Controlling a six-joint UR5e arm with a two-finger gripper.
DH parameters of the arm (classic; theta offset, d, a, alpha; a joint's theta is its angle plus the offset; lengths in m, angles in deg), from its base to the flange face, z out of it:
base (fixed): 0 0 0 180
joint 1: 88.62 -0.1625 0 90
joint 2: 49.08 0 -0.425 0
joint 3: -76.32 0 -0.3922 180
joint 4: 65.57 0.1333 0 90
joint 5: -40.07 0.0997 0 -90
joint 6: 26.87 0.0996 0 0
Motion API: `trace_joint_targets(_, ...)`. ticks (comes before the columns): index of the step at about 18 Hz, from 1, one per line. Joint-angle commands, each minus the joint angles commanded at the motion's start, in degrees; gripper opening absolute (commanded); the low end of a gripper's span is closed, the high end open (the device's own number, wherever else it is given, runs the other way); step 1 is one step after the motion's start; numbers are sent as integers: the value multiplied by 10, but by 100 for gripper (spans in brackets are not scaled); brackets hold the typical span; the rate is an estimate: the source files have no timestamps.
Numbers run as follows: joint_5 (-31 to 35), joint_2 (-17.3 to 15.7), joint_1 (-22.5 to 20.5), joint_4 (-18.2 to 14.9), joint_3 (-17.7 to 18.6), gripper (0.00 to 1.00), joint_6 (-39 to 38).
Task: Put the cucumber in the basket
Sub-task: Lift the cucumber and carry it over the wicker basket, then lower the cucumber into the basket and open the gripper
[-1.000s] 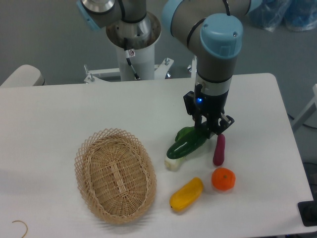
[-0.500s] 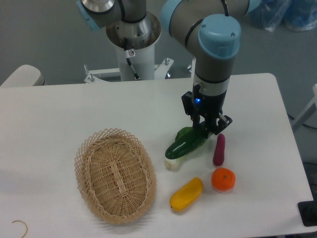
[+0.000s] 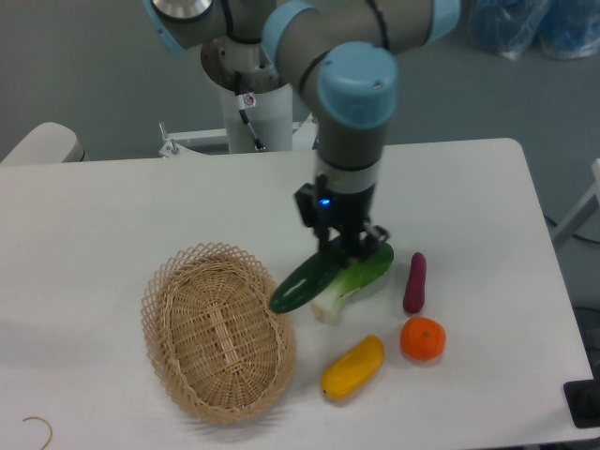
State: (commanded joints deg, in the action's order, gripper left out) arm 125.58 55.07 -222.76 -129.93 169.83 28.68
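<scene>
The dark green cucumber [image 3: 305, 278] hangs tilted above the table, its lower end near the basket's right rim. My gripper [image 3: 345, 246] is shut on the cucumber's upper end. The oval wicker basket [image 3: 217, 329] sits at the lower left with nothing showing inside it. The gripper stands to the right of the basket, above the bok choy.
A bok choy [image 3: 354, 279] with a white stem lies just under the gripper. A purple vegetable [image 3: 414, 281], an orange [image 3: 423, 338] and a yellow oblong vegetable [image 3: 353, 367] lie to the right. The robot's base column [image 3: 253, 103] stands at the back.
The gripper has lifted the cucumber off the bok choy and carried it left toward the basket. The bok choy stays on the table.
</scene>
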Motion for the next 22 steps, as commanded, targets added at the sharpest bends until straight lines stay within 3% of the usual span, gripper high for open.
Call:
trace_joint_targets(3, 19, 1, 30, 52, 42, 32, -10)
trace_joint_targets(5, 46, 1, 52, 53, 61, 32, -25)
trace_joint_targets(8, 61, 3, 71, 52, 76, 32, -138)
trace_joint_targets(12, 62, 34, 90, 64, 73, 32, -260)
trace_joint_targets(16, 63, 67, 108, 106, 70, 32, -310)
trace_joint_targets(22, 64, 86, 118, 108, 70, 32, -331)
